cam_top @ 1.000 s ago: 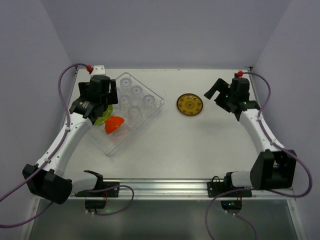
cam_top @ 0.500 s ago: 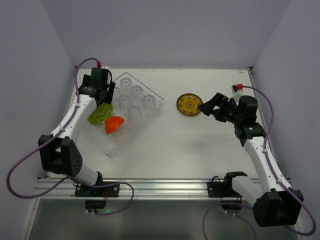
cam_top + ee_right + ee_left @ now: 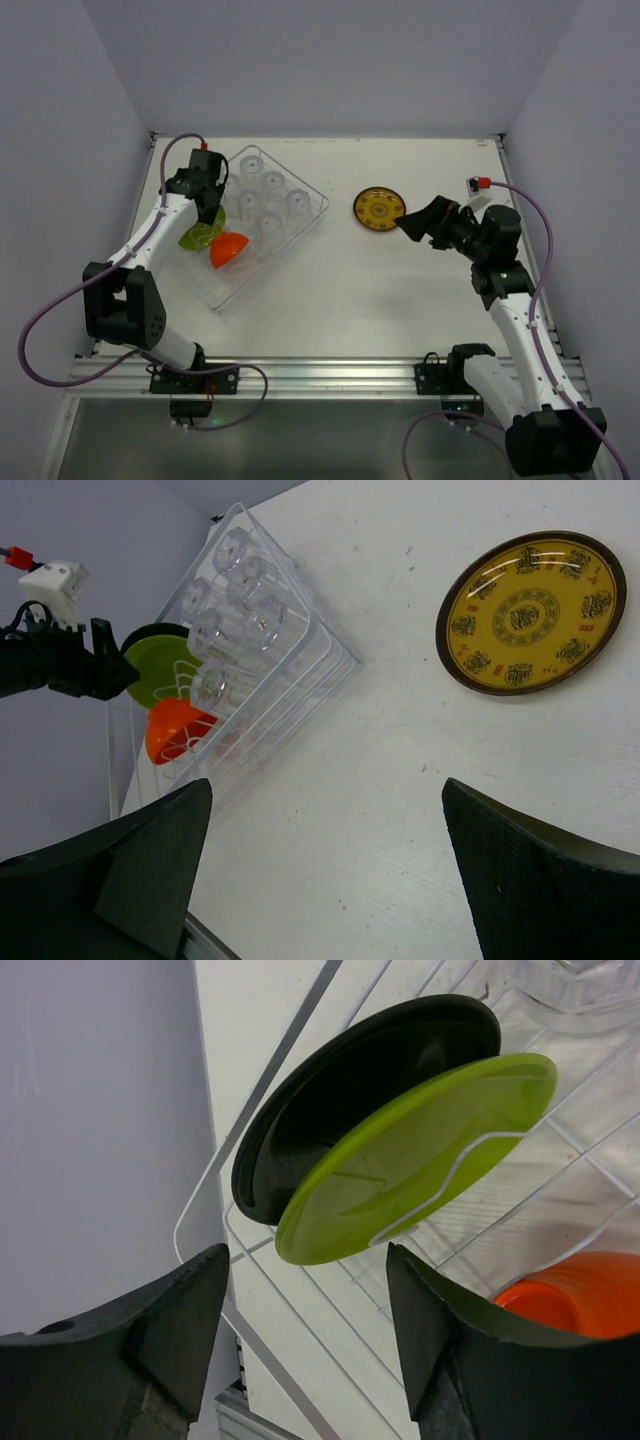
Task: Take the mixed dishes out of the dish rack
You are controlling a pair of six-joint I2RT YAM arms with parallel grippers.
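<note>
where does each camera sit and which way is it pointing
Top external: above and behind the arms, looking down on the table and dish rack; both arms show.
Left wrist: on the left arm, facing the black plate and lime-green plate in the rack; the left end effector frames them.
Right wrist: on the right arm, facing the yellow plate; the right end effector shows low.
Shared: all three show the lime-green plate.

Wire dish rack [image 3: 238, 282] sits skewed by the worktop's far-left corner. Clear cups [image 3: 272, 205] stand in rows along its far-right side. Black plate [image 3: 340, 1090] and lime-green plate [image 3: 420, 1155] lean on edge together in the prongs, with the orange bowl [image 3: 570, 1295] tilted just beside them.
</note>
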